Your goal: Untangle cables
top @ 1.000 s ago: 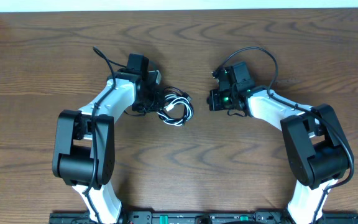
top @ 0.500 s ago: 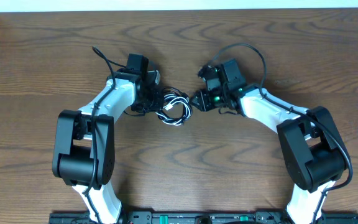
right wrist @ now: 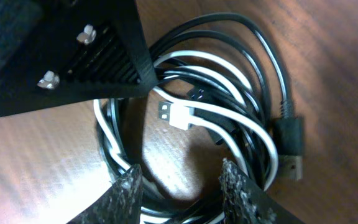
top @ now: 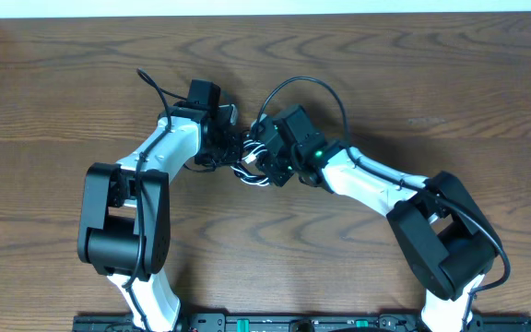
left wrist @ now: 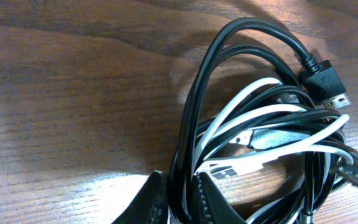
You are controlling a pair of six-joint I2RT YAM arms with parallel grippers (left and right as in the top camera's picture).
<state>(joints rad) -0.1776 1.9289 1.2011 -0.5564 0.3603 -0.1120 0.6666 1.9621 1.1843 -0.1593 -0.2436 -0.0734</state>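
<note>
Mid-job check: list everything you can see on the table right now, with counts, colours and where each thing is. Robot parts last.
white cable: one, white, looped into the bundle at table centre
black cables: number unclear, black, tangled with the white one in that bundle
table: one, brown wood grain, under everything
base rail: one, black, near edge
left arm: one, white and black, reaching in from the left
right arm: one, white and black, reaching in from the right
left gripper: shut on black cables
right gripper: open, over the bundle
</note>
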